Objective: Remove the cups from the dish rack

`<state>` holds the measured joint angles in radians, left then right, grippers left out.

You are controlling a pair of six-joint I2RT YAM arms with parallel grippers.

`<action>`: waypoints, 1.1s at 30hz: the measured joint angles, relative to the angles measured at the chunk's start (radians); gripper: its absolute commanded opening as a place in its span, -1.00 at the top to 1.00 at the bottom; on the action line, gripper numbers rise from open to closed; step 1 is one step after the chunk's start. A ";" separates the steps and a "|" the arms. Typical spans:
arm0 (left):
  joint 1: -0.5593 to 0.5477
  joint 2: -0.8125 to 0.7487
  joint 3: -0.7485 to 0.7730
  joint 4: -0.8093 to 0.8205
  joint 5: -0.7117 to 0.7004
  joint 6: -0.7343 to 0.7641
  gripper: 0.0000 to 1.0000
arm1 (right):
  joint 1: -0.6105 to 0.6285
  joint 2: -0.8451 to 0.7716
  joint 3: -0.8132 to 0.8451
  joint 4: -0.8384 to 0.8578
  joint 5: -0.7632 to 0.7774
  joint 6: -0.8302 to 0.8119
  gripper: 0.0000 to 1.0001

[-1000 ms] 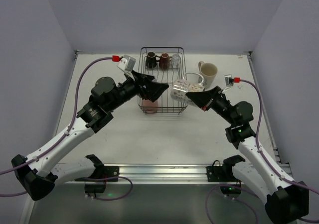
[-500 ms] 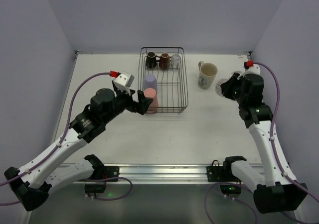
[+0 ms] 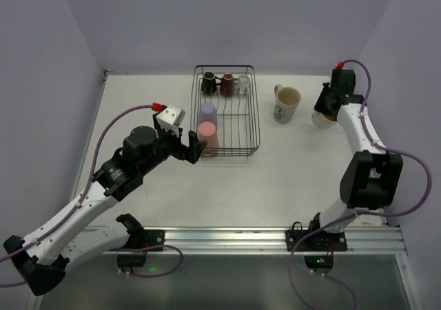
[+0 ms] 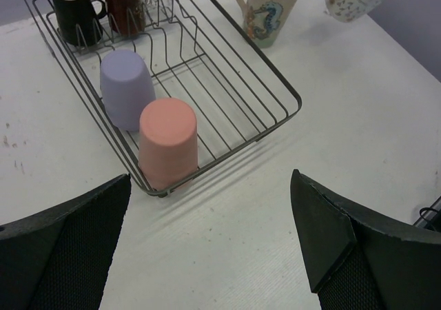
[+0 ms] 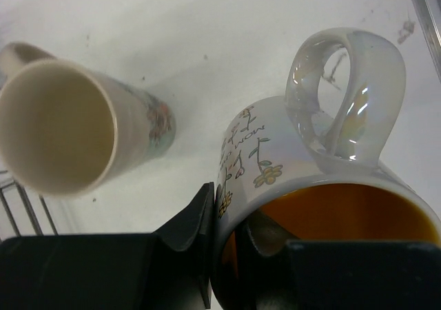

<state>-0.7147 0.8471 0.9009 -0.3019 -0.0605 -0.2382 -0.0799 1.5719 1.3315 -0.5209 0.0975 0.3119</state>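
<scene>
White tabletop between pale lavender walls, and we list what stands on it from our left. Left gripper (image 3: pixel 187 147): jaws spread wide, holding nothing, just beside the near left corner of the dish rack (image 3: pixel 238 125). Pink tumbler (image 3: pixel 208 139) and lavender tumbler (image 3: pixel 207 114): upside down, one behind the other in the rack's near left part. Black mug (image 3: pixel 209 84), brown mug (image 3: pixel 227 84), clear glass (image 3: pixel 242 84): in a row at the rack's far end. Cream mug (image 3: pixel 286 104): upright on the table, right of the rack. Printed mug (image 3: pixel 320 118): outside the rack, near the cream mug, tilted, its rim pinched by the right gripper (image 5: pixel 224 231), one finger inside, one outside. We judge the step to be setting this mug down. We would level it first, keep it apart from the cream mug, and let go only once its base sits flat. Only the right wrist view shows the pinch and the pearly handle; whether the base touches the table we cannot tell. The left wrist view shows the cream mug's seahorse print.
</scene>
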 measured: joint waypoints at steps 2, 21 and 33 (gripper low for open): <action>0.000 0.015 0.000 -0.003 0.000 0.008 -1.00 | -0.008 0.107 0.072 0.037 -0.001 -0.016 1.00; 0.000 0.117 0.001 -0.024 -0.028 0.039 -1.00 | -0.023 0.468 0.426 -0.048 -0.036 -0.064 -0.17; 0.000 0.289 0.100 -0.042 -0.067 -0.035 -1.00 | -0.024 0.067 0.181 0.049 -0.084 0.005 -0.59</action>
<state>-0.7147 1.1358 1.0004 -0.3439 -0.1272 -0.2737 -0.1043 1.6390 1.5124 -0.4717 0.0132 0.3164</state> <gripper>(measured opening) 0.999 0.788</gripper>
